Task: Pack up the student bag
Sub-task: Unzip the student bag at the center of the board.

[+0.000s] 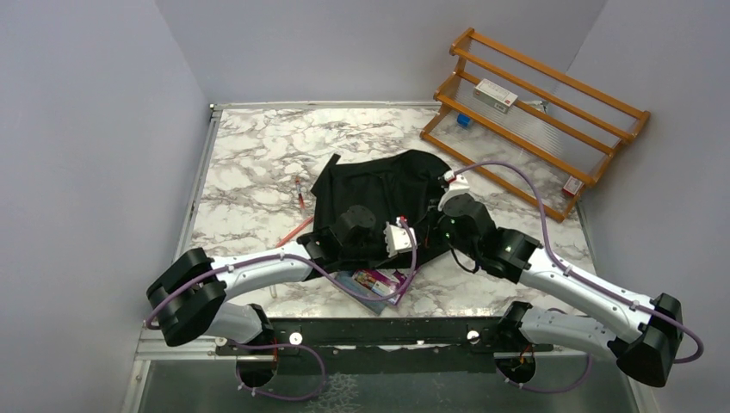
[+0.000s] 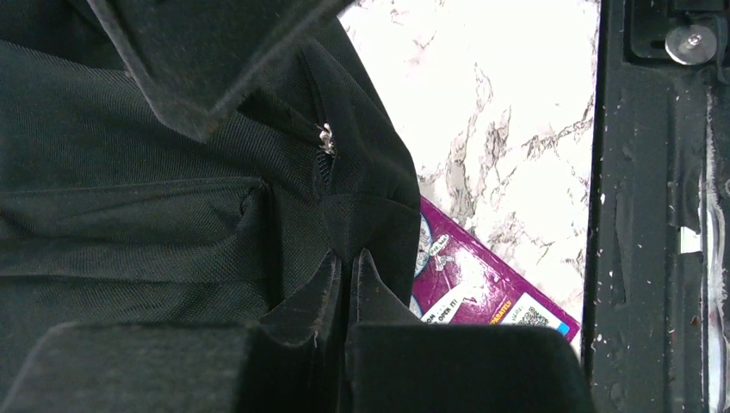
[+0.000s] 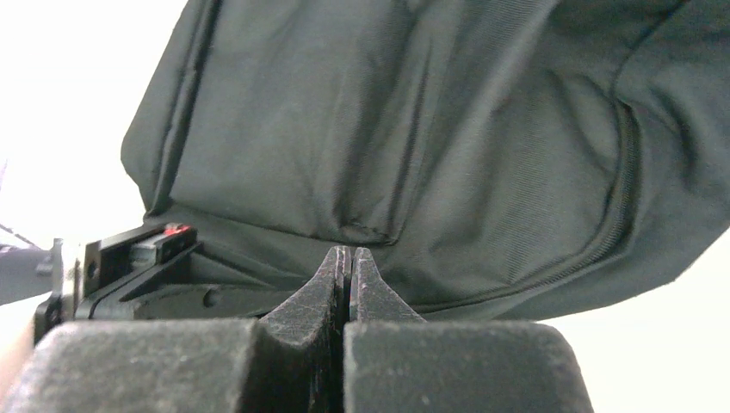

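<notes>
One student bag (image 1: 379, 185); left gripper (image 2: 349, 258), right gripper (image 3: 349, 254) closed

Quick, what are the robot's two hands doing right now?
Left gripper: closed, pinching the black backpack fabric.
Right gripper: closed, empty.

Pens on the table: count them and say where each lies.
2. A red pen lies just left of the student bag; an orange-red pen lies nearer the arms, also left of the bag. Others may be hidden under the bag or arms.
</notes>
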`<state>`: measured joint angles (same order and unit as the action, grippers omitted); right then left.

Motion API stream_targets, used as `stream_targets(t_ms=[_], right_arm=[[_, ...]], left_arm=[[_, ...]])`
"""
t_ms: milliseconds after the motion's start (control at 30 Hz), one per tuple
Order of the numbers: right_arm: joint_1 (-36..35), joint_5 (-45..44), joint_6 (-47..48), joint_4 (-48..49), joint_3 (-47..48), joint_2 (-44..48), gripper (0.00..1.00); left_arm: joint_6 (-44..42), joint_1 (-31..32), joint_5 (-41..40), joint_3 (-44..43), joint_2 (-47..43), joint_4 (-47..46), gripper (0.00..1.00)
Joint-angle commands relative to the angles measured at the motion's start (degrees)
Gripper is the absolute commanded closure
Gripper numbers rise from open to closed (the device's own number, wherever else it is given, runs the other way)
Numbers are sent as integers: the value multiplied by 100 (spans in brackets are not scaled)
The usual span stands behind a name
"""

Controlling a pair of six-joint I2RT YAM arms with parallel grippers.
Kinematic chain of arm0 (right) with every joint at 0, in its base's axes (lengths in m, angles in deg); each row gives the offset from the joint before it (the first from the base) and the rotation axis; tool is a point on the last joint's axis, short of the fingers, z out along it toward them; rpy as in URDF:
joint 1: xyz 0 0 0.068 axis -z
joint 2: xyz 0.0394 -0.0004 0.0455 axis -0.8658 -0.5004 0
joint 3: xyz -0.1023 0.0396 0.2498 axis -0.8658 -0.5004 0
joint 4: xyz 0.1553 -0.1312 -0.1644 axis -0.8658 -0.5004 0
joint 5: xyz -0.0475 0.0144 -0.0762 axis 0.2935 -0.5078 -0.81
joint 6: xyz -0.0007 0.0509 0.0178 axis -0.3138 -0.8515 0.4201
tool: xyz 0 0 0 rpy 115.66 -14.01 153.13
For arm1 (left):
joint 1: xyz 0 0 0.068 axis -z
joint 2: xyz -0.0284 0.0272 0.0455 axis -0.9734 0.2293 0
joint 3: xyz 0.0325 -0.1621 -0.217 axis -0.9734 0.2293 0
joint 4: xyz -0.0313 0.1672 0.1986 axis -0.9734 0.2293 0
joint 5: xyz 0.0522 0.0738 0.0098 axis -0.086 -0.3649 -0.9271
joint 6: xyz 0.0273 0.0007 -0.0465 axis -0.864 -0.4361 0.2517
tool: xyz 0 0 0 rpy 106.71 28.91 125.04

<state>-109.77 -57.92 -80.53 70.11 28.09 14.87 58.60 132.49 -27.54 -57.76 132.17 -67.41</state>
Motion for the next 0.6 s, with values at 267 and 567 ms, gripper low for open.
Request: stream_targets(t_ms=[267, 567], right_arm=[[790, -1569, -358, -740, 300, 77, 99], [2095, -733, 214, 50, 137, -198, 99]], left_arm=[[316, 624, -952, 671, -316, 41, 100], [369, 783, -1327, 782, -325, -15, 100]])
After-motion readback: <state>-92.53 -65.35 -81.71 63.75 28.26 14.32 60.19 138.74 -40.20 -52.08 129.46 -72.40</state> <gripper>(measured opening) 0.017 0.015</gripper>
